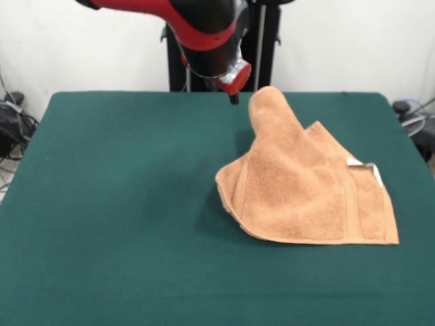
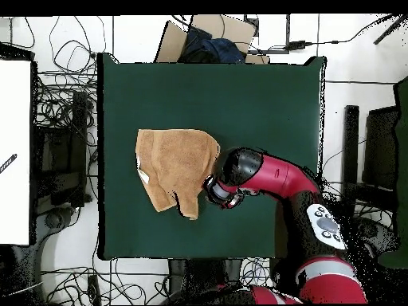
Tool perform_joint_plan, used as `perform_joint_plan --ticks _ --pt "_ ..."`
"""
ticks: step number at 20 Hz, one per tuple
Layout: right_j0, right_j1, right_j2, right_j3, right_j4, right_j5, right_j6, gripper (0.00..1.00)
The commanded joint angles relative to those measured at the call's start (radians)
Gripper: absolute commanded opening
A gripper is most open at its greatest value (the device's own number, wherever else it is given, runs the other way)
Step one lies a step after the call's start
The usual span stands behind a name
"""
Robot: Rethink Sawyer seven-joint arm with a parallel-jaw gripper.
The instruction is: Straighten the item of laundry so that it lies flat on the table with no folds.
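The peach-orange towel [image 1: 306,197] lies on the right half of the green table [image 1: 122,204], bunched and folded over itself. One corner stands up in a rounded peak at the far side. Its white tag [image 1: 363,165] shows at the right edge. My gripper [image 1: 234,98] hangs just left of that raised peak, low over the table. It neither touches the cloth nor holds it. In the overhead view the towel [image 2: 175,163] lies left of centre on the table [image 2: 263,96], and the gripper [image 2: 212,191] is at its lower right edge, next to a narrow tongue of cloth.
The black pedestal [image 1: 265,47] stands behind the table's far edge. Cables lie on the floor at both sides [image 1: 13,122]. In the overhead view a cardboard box [image 2: 207,36] sits beyond the table's top edge and a white surface [image 2: 14,151] stands at the left.
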Motion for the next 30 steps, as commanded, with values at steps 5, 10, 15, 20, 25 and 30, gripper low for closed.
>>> perform_joint_plan --ticks 5,10,15,20,25,30 --pt "0.000 0.049 0.097 -0.037 -0.016 -0.053 -0.054 1.00" --pt "0.006 0.104 0.096 -0.141 -0.039 0.024 -0.079 1.00" --pt "0.047 0.130 0.043 -0.154 -0.151 -0.257 -0.033 1.00" --pt "0.065 0.177 0.023 -0.183 -0.219 -0.386 0.007 1.00" --pt "0.069 0.216 0.014 -0.162 -0.228 -0.444 0.033 1.00" --pt "0.068 0.236 0.003 -0.148 -0.218 -0.492 0.044 1.00"
